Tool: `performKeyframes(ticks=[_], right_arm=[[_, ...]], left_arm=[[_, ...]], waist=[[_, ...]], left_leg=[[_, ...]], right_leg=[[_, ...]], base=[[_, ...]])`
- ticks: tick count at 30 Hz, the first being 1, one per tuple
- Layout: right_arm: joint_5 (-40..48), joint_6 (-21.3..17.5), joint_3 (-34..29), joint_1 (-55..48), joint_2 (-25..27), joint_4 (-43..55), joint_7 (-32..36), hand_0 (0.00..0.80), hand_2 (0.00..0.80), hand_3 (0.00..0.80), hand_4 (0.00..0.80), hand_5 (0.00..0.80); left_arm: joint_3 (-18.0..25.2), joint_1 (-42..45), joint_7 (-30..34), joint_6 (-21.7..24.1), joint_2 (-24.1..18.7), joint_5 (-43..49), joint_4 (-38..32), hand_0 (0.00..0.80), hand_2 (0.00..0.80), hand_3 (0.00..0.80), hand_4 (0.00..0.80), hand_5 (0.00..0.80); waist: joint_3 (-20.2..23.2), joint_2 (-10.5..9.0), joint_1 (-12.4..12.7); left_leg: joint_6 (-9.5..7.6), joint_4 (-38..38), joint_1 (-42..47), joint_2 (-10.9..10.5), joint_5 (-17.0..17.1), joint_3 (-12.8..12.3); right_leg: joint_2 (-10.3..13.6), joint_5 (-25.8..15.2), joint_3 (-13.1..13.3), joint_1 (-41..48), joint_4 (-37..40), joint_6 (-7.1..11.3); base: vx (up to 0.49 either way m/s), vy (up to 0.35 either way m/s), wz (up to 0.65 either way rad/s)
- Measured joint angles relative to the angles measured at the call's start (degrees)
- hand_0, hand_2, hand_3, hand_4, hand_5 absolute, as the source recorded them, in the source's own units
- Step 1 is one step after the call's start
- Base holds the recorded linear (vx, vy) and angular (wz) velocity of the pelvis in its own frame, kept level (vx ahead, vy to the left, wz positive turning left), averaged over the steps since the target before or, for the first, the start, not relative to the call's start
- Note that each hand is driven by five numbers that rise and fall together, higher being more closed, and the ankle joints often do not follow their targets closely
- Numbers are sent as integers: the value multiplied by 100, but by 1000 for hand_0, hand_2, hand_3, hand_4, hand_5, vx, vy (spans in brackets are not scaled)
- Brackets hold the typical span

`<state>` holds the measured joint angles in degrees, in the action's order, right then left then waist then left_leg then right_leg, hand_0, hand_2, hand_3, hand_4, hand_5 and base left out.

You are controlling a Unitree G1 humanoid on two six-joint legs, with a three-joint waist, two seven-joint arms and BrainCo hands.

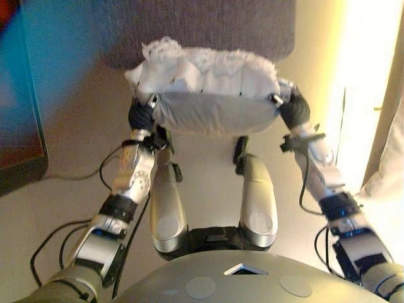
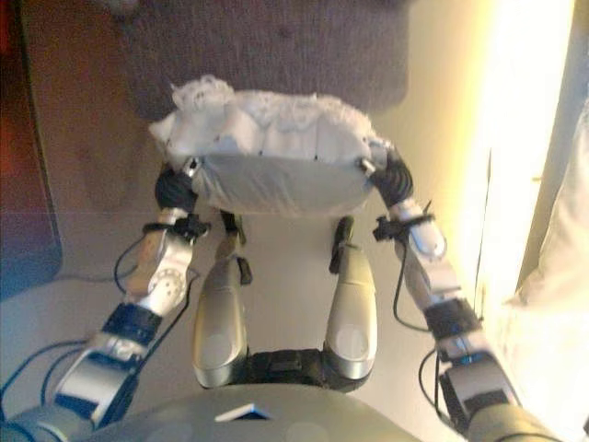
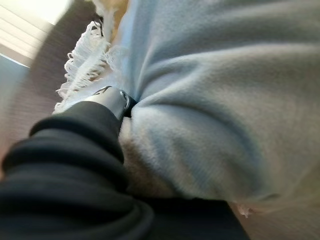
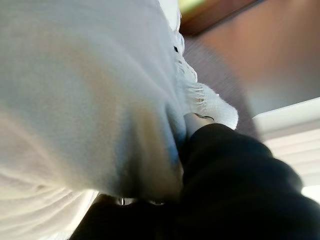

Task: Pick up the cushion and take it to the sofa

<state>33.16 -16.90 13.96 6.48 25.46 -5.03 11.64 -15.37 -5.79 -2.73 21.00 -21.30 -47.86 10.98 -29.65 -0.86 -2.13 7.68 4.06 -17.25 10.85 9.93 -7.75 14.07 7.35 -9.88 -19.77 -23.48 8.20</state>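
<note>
Cushion [image 1: 208, 95] is squeezed between left hand [image 1: 144, 112] and right hand [image 1: 291, 107]; wrist views hide finger positions.

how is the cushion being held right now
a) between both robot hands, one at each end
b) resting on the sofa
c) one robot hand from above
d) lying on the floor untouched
a: the cushion hangs between the left robot hand and the right robot hand, one pressed into each end, off the floor.
</note>
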Motion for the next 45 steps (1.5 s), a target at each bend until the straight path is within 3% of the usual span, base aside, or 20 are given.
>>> performKeyframes(ticks=[4, 12, 22, 35, 41, 44, 45], right_arm=[[-561, -19, -104, -578, -81, 479, -20, 800, 800, 800, 800, 800], [-1085, 10, -74, -1500, -157, 1339, -465, 800, 800, 800, 800, 800], [-1126, 29, -36, -1584, -107, 1399, -838, 800, 800, 800, 800, 800], [-1125, 69, 125, -1636, -109, 1398, -1218, 800, 800, 800, 800, 800], [-1124, 102, 252, -1579, 60, 1384, -1240, 800, 800, 800, 800, 800], [-1122, 102, 260, -1523, 121, 1356, -1241, 800, 800, 800, 800, 800], [-1119, 97, 257, -1515, 163, 1357, -1244, 800, 800, 800, 800, 800]], left_arm=[[151, 557, 93, -73, 14, 172, -357, 800, 800, 800, 800, 800], [219, 1535, 92, -131, -28, 451, -1124, 800, 800, 800, 800, 800], [300, 1757, 71, -96, -23, 611, -1450, 800, 800, 800, 800, 800], [260, 1847, 68, -165, -26, 610, -1453, 800, 800, 800, 800, 800], [264, 1867, 12, -158, -70, 600, -1455, 800, 800, 800, 800, 800], [251, 1850, 9, -145, -101, 599, -1450, 800, 800, 800, 800, 800], [239, 1847, 10, -145, -64, 599, -1443, 800, 800, 800, 800, 800]], waist=[[309, 94, 33], [1581, 156, 22], [2180, 135, 3], [2334, 163, 2], [2293, 220, 46], [2078, 266, 154], [2001, 300, 157]], left_leg=[[-36, -229, 595, -17, -80, -133], [-28, -904, 1757, -269, -100, -186], [62, -944, 2069, -126, -222, -207], [85, -918, 2174, -44, -198, -251], [208, -821, 2157, 226, -115, -219], [238, -350, 1953, 494, -85, -374], [221, -184, 1865, 588, -91, -527]], right_leg=[[12, -192, -59, 767, 597, 78], [11, -659, -317, 2472, 2219, 329], [-165, -838, -361, 2979, 2769, 252], [-271, -926, -348, 3085, 2855, 217], [-566, -814, -320, 3056, 2747, 65], [-720, -617, -313, 2933, 2404, -116], [-788, -535, -351, 2885, 2245, -178]], base=[[257, 78, -2], [126, 45, 8], [10, -18, -3], [4, -108, -2], [-25, -198, -1], [7, -278, 1], [68, -207, 19]])
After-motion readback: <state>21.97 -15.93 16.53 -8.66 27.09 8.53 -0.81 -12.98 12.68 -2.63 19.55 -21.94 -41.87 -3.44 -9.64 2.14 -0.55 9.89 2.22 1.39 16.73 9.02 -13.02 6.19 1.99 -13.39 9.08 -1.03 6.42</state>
